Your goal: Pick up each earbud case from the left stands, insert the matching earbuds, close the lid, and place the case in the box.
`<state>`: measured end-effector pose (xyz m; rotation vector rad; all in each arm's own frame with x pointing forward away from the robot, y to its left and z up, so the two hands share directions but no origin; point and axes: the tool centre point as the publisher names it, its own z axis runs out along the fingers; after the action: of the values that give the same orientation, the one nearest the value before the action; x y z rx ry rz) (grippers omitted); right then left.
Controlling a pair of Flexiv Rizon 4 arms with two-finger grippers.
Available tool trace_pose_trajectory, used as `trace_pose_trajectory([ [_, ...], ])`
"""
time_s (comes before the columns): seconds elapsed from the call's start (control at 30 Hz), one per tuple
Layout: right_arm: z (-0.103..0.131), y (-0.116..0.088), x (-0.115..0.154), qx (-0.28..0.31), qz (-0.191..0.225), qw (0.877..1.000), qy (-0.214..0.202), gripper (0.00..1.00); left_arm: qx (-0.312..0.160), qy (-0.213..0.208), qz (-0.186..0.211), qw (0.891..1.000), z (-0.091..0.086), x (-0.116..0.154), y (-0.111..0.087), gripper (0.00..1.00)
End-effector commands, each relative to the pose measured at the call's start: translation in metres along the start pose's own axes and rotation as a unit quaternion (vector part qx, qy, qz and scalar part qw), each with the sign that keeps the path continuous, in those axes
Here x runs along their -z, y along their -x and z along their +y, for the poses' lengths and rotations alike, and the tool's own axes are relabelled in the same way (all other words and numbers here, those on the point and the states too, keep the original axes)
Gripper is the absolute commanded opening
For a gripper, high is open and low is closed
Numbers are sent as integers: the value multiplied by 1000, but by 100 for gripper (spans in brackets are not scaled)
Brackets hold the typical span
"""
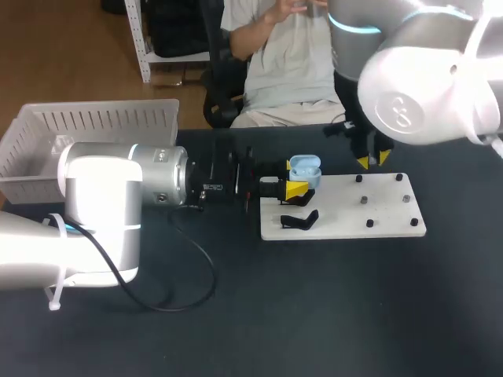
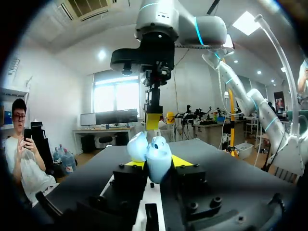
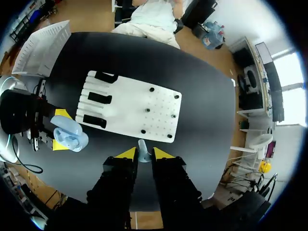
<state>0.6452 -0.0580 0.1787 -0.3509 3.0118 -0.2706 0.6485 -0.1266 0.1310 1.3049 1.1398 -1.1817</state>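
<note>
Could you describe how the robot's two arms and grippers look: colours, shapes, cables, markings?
Both arms are thick, rounded silver-white tubes. The right arm has a cyan light ring and a round embossed mark. The left arm has a black cable and a white tie. The left gripper and right gripper are black blocks with two yellow-tipped fingers each.
</note>
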Motion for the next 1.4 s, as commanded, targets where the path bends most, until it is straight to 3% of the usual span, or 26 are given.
trace_pose_trajectory([
  [0.03, 19, 4, 38, 21, 13, 1000, -10, 0, -2, 1, -2, 1000, 0, 0, -1, 0],
  [0.33, 66, 10, 62, 83, 12, 996, -9, 0, -2, 1, -2, 1000, 0, 0, -1, 0],
  [0.63, 95, 9, 67, 98, 24, 995, -14, 0, -2, 1, -2, 1000, 0, 0, -1, 0],
  [1.4, 102, 9, 60, 99, 36, 994, -9, 0, -2, 1, -2, 1000, 0, 0, -1, 0],
])
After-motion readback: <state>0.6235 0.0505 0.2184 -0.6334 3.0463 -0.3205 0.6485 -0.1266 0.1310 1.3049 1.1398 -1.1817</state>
